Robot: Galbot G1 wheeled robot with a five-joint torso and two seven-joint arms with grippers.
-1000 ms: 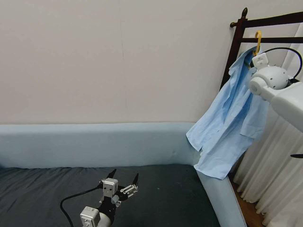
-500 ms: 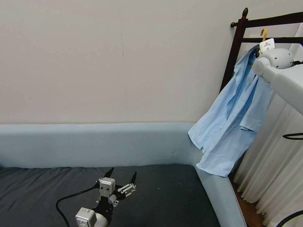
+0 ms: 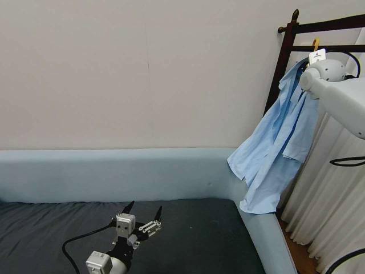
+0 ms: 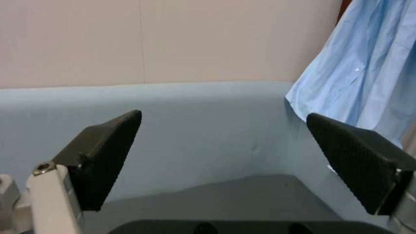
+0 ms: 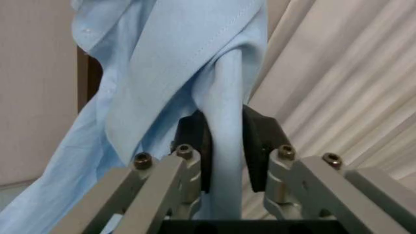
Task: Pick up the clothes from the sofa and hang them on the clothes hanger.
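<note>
A light blue shirt (image 3: 275, 145) hangs from a yellow hanger hook (image 3: 315, 44) up by the dark wooden clothes rack (image 3: 296, 40) at the upper right. My right arm (image 3: 336, 91) reaches up to its collar. In the right wrist view my right gripper (image 5: 224, 146) is shut on a fold of the blue shirt (image 5: 162, 63). My left gripper (image 3: 142, 214) hovers low over the dark sofa seat (image 3: 188, 240), open with nothing between its fingers; in the left wrist view the left gripper (image 4: 227, 165) faces the sofa back, with the blue shirt (image 4: 364, 83) off to one side.
The pale blue sofa back (image 3: 114, 174) runs along the wall and turns into an armrest (image 3: 259, 240) under the shirt. White curtains (image 3: 331, 211) hang to the right of the rack. A black cable (image 3: 348, 161) loops beside my right arm.
My right arm has shifted a little, with the shirt and hanger staying at about the same height. The left gripper has drifted slightly left in the picture.
</note>
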